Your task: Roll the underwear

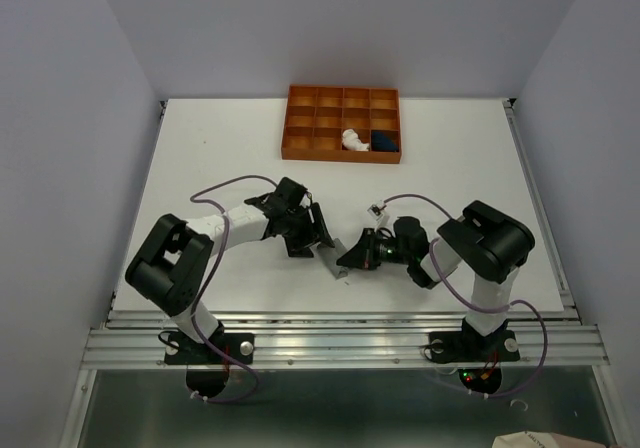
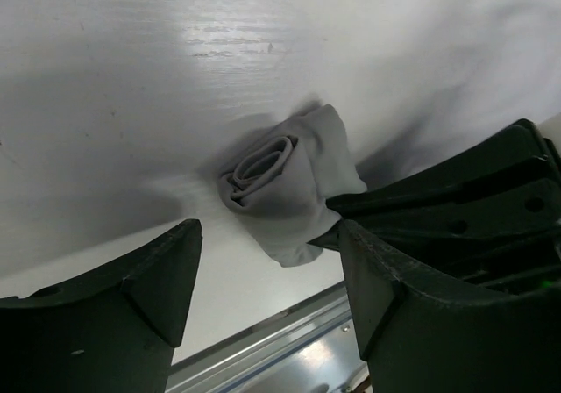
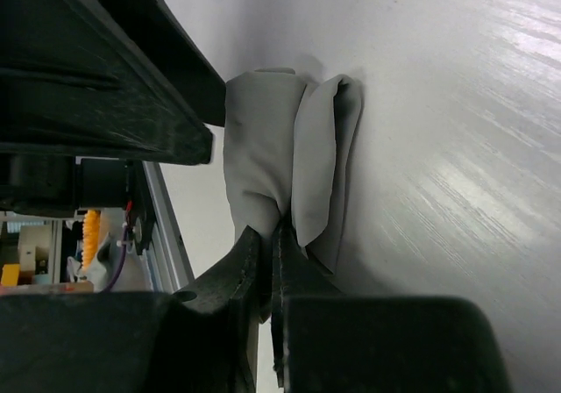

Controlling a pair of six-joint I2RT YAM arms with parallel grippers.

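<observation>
The plain grey soft cloth underwear (image 2: 285,182) lies loosely rolled on the white surface (image 2: 131,77) near its front edge. The right fingers (image 3: 241,266) are clamped on one end, while the left fingers (image 2: 158,279) stand spread wide just beside it.

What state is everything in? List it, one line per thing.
grey underwear: rolled up, lying on the table, one end pinched by the right gripper.
white underwear: bundled, in a near-row compartment of the tray.
navy underwear: bundled, in the compartment beside it.
tray: other compartments empty.
left gripper: open, at the grey roll, not gripping.
right gripper: shut on the grey underwear.
</observation>
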